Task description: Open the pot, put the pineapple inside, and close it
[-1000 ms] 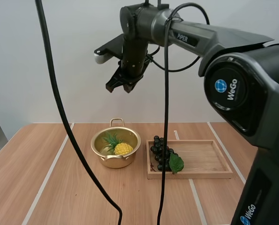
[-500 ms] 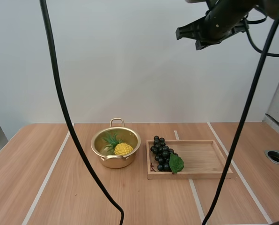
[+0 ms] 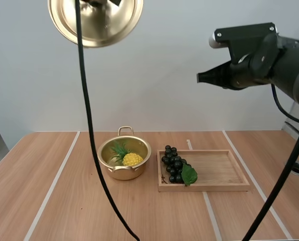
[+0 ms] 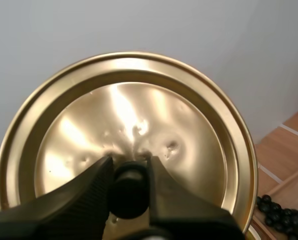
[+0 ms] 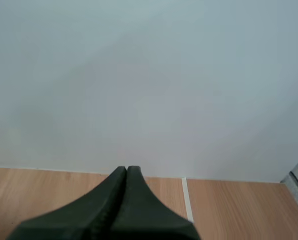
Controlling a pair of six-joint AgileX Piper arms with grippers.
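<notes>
A light wooden table (image 3: 49,201) is seen across the lower half of the high view. Its grain is crossed by pale stripes (image 3: 53,185) running from the near edge toward the wall. A golden pot (image 3: 123,173) is set upright just left of centre, open-topped, with one handle turned to the wall. Just beside it on the right, parted by a narrow gap, a shallow wooden tray (image 3: 225,170) is laid flat. One stripe is covered where the tray lies.
</notes>
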